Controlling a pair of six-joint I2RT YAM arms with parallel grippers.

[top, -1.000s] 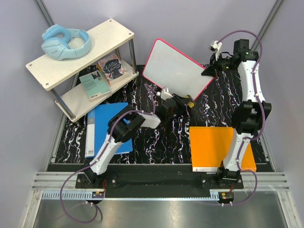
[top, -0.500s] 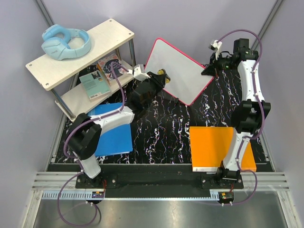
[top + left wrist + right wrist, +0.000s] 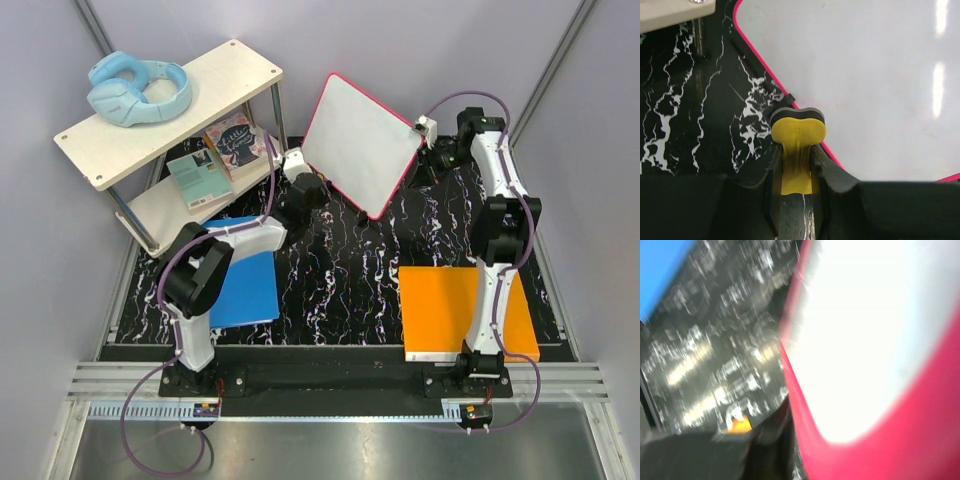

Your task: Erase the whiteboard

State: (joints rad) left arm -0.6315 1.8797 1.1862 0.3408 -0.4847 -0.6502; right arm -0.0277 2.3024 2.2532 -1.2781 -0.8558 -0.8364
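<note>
Whiteboard (image 3: 360, 140): likely stiff, light, slick; hold by frame corner. Left gripper (image 3: 796, 150) clamps eraser (image 3: 798, 131). Right gripper (image 3: 424, 158): blurred, cannot tell.

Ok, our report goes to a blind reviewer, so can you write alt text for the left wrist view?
The left gripper is shut on a yellow eraser whose head sits at the pink-framed edge of the whiteboard. The board's visible face is blank white with glare streaks; a black marbled mat lies to the left.

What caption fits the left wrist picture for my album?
Left claw pinches a yellow eraser at the pink edge of the blank whiteboard.
</note>
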